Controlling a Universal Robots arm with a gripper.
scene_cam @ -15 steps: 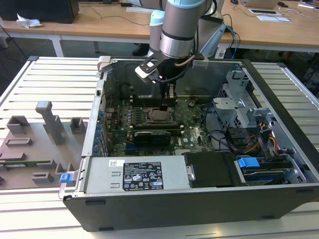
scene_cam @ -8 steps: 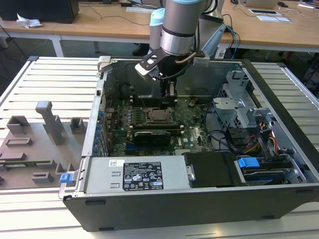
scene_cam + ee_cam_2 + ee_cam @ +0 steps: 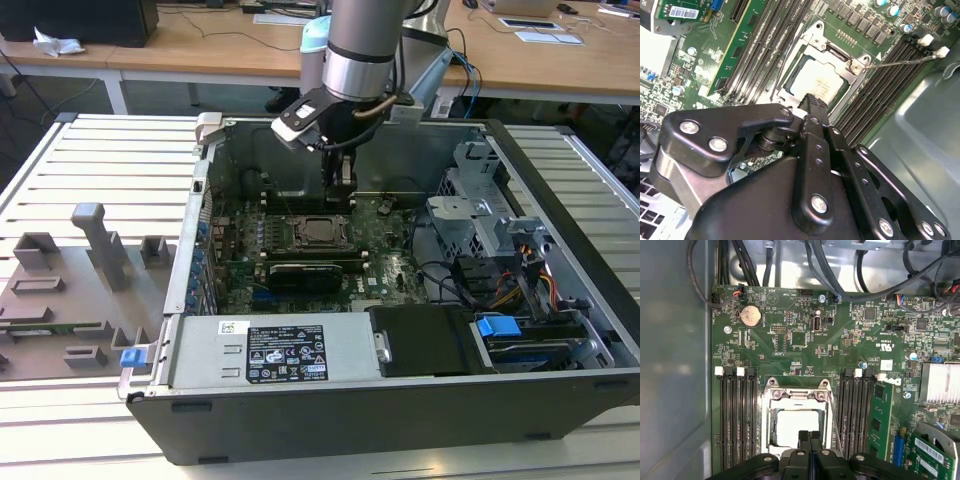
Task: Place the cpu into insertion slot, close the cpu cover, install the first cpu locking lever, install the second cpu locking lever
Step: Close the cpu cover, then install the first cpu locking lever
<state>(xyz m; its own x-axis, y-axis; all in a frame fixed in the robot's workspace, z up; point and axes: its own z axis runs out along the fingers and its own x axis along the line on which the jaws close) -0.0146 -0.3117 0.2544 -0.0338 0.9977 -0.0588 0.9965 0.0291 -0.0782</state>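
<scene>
Broadly, a slatted grey desk [image 3: 100, 160] carried an open computer case [image 3: 400, 420], and the arm [image 3: 365, 40] reached down into it. Inside lay the green board [image 3: 805, 340]. A silvery power-supply box [image 3: 200, 350] at the case's front bore a black printed label [image 3: 285, 352] and a small white barcode sticker [image 3: 233, 326]. We saw the pincer [image 3: 809, 436] clenched, its two black fingertips pressed together with nothing between them. It was poised over one edge of the insertion slot [image 3: 299, 233], and we could not tell whether it touched. The cpu cover [image 3: 790, 392] lay as a silvery frame around the cpu [image 3: 795, 425], which sat in the slot with its pale top showing through the window. A thin wire locking lever [image 3: 900, 61] angled away from the socket's corner across the memory slots. A green card carried a white barcode label [image 3: 684, 11], and a coin cell [image 3: 750, 316] sat well apart from the socket.
</scene>
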